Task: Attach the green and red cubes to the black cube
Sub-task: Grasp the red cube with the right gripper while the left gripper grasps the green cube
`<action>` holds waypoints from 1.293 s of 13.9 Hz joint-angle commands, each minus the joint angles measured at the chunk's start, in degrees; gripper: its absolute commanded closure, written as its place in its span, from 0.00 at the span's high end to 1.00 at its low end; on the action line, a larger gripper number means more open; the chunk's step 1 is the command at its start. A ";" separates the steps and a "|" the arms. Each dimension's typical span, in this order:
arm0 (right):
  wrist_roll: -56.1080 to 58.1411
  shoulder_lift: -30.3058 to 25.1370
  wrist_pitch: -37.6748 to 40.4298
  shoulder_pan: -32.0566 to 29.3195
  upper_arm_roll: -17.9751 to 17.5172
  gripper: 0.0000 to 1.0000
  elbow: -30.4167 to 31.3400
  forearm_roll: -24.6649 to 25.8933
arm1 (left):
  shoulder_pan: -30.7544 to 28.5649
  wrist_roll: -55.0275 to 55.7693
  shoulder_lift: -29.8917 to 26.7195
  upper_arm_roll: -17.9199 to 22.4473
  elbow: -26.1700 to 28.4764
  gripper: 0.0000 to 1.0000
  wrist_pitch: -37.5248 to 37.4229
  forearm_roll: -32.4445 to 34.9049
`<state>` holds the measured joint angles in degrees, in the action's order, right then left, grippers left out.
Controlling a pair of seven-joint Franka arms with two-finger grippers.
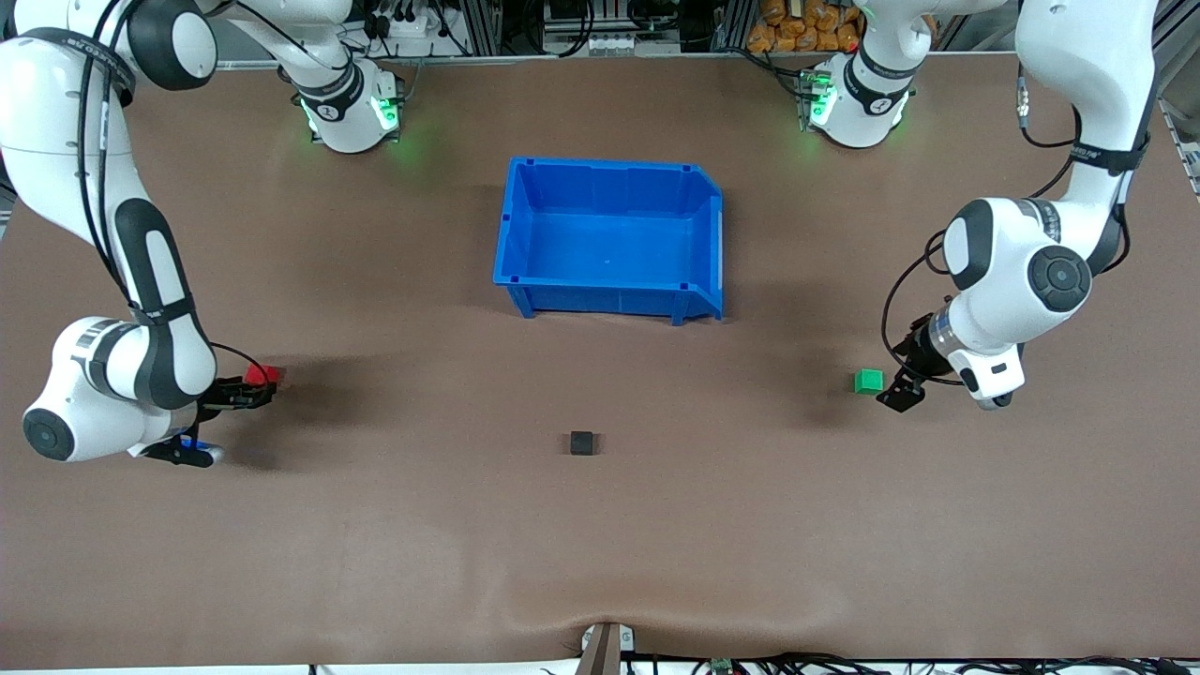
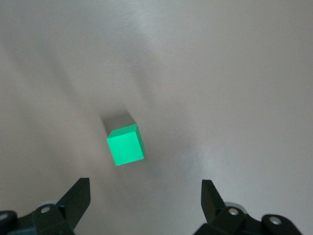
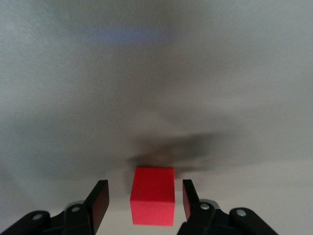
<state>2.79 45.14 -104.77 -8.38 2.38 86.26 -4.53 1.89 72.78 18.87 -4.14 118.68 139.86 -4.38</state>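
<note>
Brown matting covers the counter, with the two arms' bases standing along its farthest edge.

Nearest the front camera of the task's things, the black cube sits alone in the middle of the counter, well apart from both arms.

A little farther from the camera, toward the left arm's end, the green cube rests on the counter. The left claw hovers well above it, fingers spread wide, the cube lying ahead of the tips and not between them, untouched.

Toward the right arm's end, at about the same depth, the red cube sits between the fingers of the right claw. In the right wrist view a narrow gap shows on each side of the cube, so the fingers bracket it closely without clearly pinching it.

Farther still, in the middle of the counter, stands the blue bin, much larger than any cube, with nothing visible inside it.
</note>
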 commanded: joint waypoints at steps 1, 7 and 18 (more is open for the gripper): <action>-0.07 0.91 0.26 -0.94 -0.62 0.32 0.49 -0.92 | -0.57 10.86 3.18 -0.26 0.24 1.00 4.52 -1.42; -17.59 0.30 10.17 0.11 -1.06 0.00 -5.47 -8.63 | -0.48 16.70 9.17 -0.08 0.42 1.00 8.49 -1.33; -80.37 3.10 -19.30 24.88 -1.06 0.00 -7.24 -38.62 | -0.57 16.87 9.52 0.09 0.50 0.00 8.94 -0.63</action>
<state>-72.62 46.47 -118.93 13.47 0.72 79.24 -40.00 1.36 89.02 28.86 -4.02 118.87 148.28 -4.66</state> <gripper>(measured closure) 0.599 0.498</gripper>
